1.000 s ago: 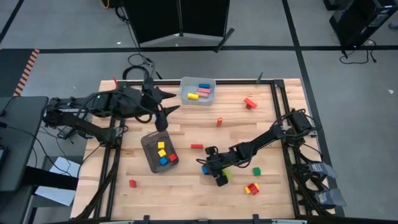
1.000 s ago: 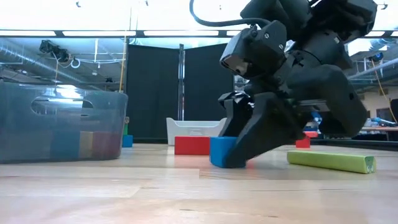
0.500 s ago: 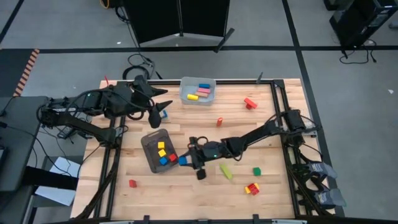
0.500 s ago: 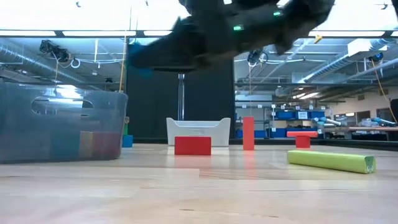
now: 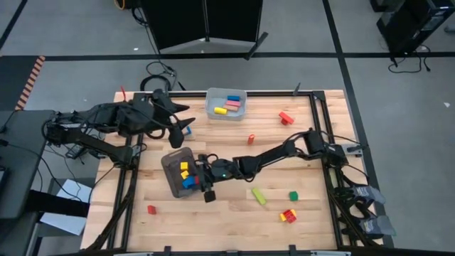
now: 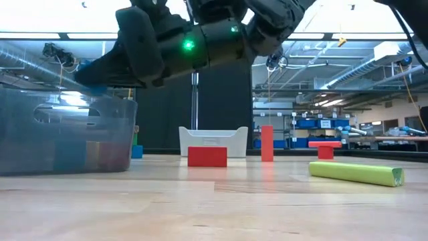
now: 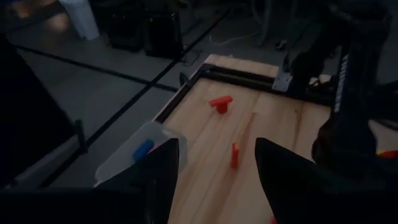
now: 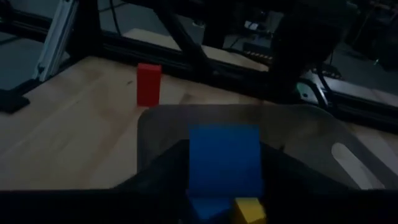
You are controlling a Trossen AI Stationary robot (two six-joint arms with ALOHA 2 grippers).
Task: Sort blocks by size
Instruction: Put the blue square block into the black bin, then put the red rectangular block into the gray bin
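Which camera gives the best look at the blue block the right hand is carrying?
The right wrist view: the blue block fills the centre, between that hand's fingers, above the dark tray. The high view shows only a blue speck at the right hand. The low view shows it at the upper left; the left wrist view doesn't show it.

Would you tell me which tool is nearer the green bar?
Right: the right tool, holding a blue cube, is at the tray beside the green bar; the left tool hangs farther off.

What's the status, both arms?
Right gripper opening around blue cube, over the dark tray. Left gripper open, hovering near the light bin. Nothing blocking the drop.
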